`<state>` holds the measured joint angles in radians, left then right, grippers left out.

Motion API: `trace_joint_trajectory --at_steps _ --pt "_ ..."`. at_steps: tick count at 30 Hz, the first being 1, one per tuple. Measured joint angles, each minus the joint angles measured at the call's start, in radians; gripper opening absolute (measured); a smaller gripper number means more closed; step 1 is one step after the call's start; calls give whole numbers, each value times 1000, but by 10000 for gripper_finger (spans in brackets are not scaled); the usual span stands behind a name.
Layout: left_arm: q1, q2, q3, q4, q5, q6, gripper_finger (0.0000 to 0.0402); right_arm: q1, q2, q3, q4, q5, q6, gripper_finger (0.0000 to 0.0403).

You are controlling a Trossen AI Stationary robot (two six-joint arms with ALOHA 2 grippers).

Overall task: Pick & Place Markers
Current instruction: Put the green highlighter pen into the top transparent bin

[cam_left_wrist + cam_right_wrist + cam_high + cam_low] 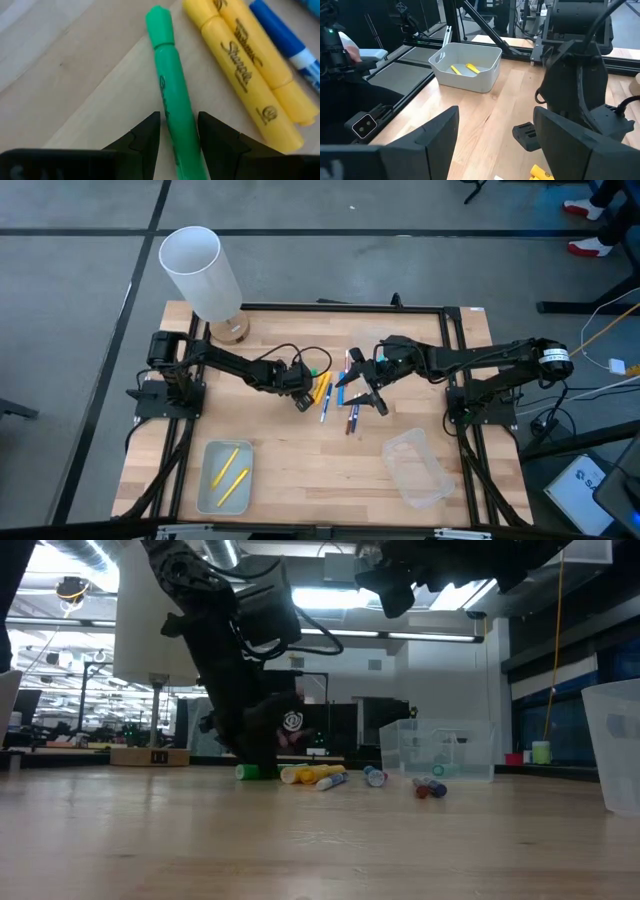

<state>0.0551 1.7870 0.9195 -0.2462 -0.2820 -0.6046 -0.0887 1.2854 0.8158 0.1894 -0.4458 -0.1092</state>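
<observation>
Several markers lie in a loose group mid-table: a green one (318, 370), two yellow ones (322, 387), blue ones (340, 385) and a purple one (352, 418). My left gripper (300, 390) is down at the table, part open around the green marker (172, 75); the two yellow markers (245, 70) lie right beside it. My right gripper (365, 395) is open and empty, raised well above the blue and purple markers; it also shows in the low view (400, 580). My left gripper has the green marker's barrel (176, 117) between its two fingers, back from the capped end. The fingers (147, 137) come from above, pointing down, and lie across the marker. The marker lies flat on the table (247, 772).
A grey tray (205, 480) at the near left holds two yellow markers (230, 475). A clear tray (418, 470) stands at the near right. A white tube on a wooden base (205, 270) stands at the far left corner.
</observation>
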Motion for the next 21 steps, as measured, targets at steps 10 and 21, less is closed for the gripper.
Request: trace_joint_trajectory --at_steps 10,21 --pt "0 -3 4 -73 -1 1 118 0 0 0 8 0 -4 255" --pt "-1 -13 1 -91 -16 45 61 0 0 0 8 0 -5 255"
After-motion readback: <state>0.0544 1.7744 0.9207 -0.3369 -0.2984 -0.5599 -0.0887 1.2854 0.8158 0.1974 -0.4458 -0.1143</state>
